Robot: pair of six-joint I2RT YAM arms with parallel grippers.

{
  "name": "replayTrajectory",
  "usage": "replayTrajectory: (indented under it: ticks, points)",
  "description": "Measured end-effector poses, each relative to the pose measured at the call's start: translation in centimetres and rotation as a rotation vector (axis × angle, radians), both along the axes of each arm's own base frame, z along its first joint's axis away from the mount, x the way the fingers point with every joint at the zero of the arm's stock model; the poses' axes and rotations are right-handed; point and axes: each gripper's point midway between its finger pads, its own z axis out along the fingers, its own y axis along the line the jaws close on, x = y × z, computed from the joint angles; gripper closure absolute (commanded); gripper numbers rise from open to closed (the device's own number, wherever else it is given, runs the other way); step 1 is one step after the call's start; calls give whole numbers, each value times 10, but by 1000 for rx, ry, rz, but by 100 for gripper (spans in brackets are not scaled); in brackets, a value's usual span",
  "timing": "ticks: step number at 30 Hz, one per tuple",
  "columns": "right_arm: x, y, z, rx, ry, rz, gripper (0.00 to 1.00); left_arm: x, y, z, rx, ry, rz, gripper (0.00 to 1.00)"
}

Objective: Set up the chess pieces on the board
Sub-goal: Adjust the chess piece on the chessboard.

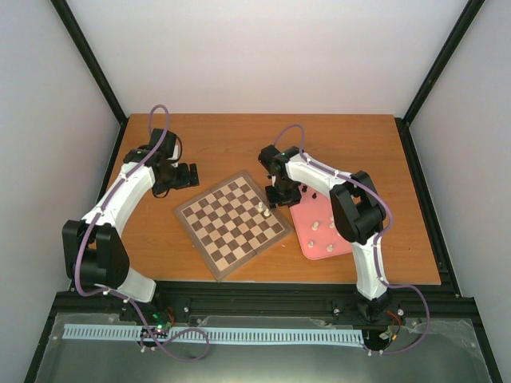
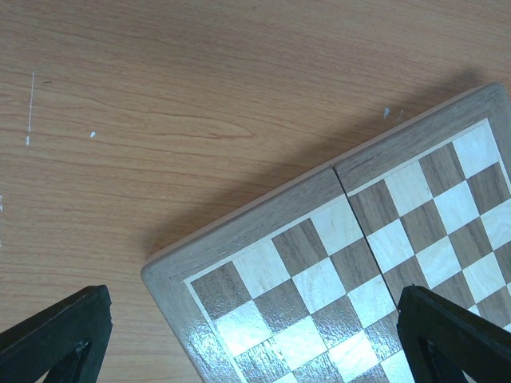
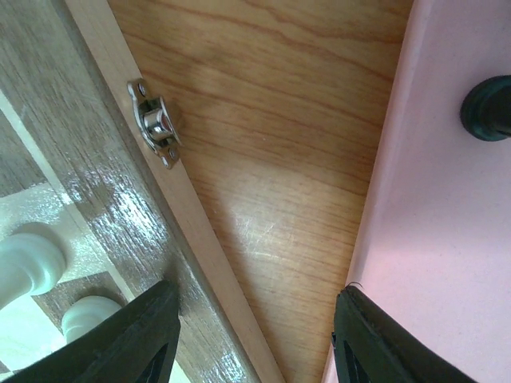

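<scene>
Board (image 1: pixel 231 230) sits mid-table (image 1: pixel 367 159), rotated, almost bare: two white pieces (image 1: pixel 263 209) stand on its right edge. Just beside that edge is the pink tray (image 1: pixel 307 249), with more white pieces on it and some black pieces (image 3: pixel 487 108). Right gripper (image 3: pixel 255 319) hovers over the strip of table between board and tray, near the board's metal clasp (image 3: pixel 156 124), jaws about half apart, nothing in them. Left gripper (image 2: pixel 254 319) hangs over the board's left corner, jaws fully wide, empty.

A robot lab cell: white panel walls (image 1: pixel 279 56), black frame rail (image 1: pixel 263 294) (arms (image 1: pixel 120 199) bolted on).
</scene>
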Motion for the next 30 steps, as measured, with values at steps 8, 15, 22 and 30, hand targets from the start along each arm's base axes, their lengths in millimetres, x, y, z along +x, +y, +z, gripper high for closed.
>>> replayTrajectory:
  ticks: [8,15,22,30]
  points:
    - [-3,4,-1,18,9,4,47,0,0,0,0,0,-1,0]
    - [-7,12,-1,30,13,24,47,0,0,0,0,0,-1,0]
    - [-9,14,-1,33,16,31,47,0,0,0,0,0,0,0]
    - [-9,8,-1,12,2,24,46,0,0,0,-1,0,0,0]
